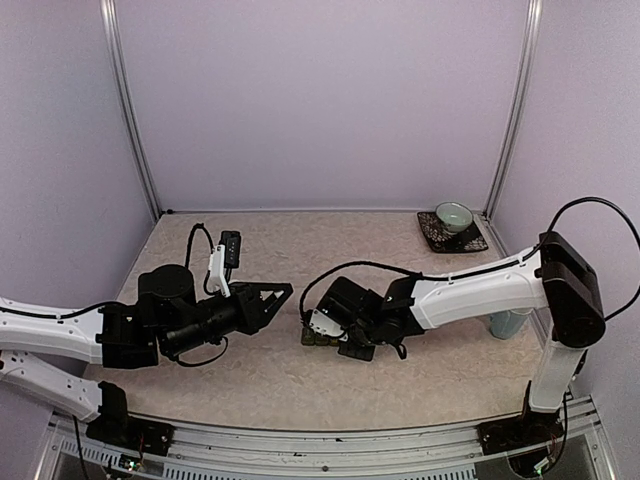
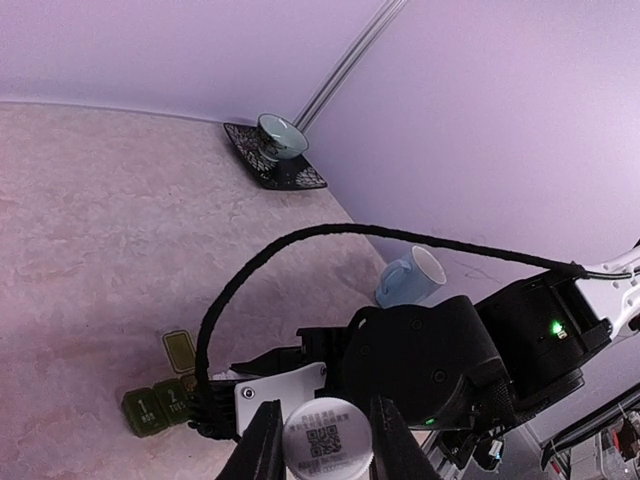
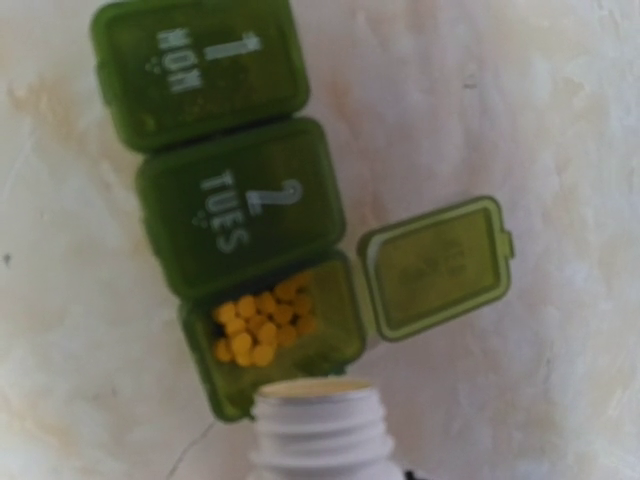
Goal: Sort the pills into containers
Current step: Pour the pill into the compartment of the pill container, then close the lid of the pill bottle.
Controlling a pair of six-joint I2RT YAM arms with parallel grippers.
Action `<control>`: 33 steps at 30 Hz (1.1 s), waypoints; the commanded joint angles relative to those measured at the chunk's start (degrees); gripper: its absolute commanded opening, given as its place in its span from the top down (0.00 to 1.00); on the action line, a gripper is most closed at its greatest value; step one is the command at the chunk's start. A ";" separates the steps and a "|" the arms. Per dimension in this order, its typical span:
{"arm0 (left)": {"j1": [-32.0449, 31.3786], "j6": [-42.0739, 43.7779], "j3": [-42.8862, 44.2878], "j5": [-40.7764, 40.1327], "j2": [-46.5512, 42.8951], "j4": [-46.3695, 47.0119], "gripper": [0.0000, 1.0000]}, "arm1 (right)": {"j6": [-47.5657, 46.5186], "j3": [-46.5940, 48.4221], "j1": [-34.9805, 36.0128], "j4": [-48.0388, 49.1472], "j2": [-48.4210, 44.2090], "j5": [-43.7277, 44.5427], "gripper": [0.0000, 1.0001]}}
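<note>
pale marbled tabletop (image 1: 400, 260) inside lilac walls. the left gripper (image 1: 278, 298) has its fingers (image 2: 262, 440) clamped on a white cap (image 2: 328, 435) with a qr label, held above the table left of centre. the right gripper (image 1: 330, 325) is closed round a white bottle (image 3: 318, 425), its open mouth just over the containers (image 3: 240, 220) mid-table: mon and tues lids shut, third compartment open, holding yellow pills (image 3: 262, 325). a blue mug (image 2: 410, 278) stands to the right.
</note>
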 commanded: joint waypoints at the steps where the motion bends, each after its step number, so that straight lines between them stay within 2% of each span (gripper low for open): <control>1: -0.40 -0.02 0.73 -0.83 -0.41 -0.29 0.86 | 1.74 -2.82 -0.59 6.01 -3.59 -1.53 1.00; 14: -0.67 -0.06 0.51 -1.29 -1.04 -0.26 0.86 | 6.42 -11.47 -0.77 19.17 -7.68 -2.86 1.00; 25: -0.96 -0.06 0.49 -1.73 -1.58 -0.82 0.86 | 8.53 -25.76 -1.69 40.92 -17.20 -7.70 1.00; 33: -1.17 0.11 1.06 -1.26 -1.24 -0.99 0.86 | 9.32 -37.10 -2.26 57.78 -27.71 -11.63 1.00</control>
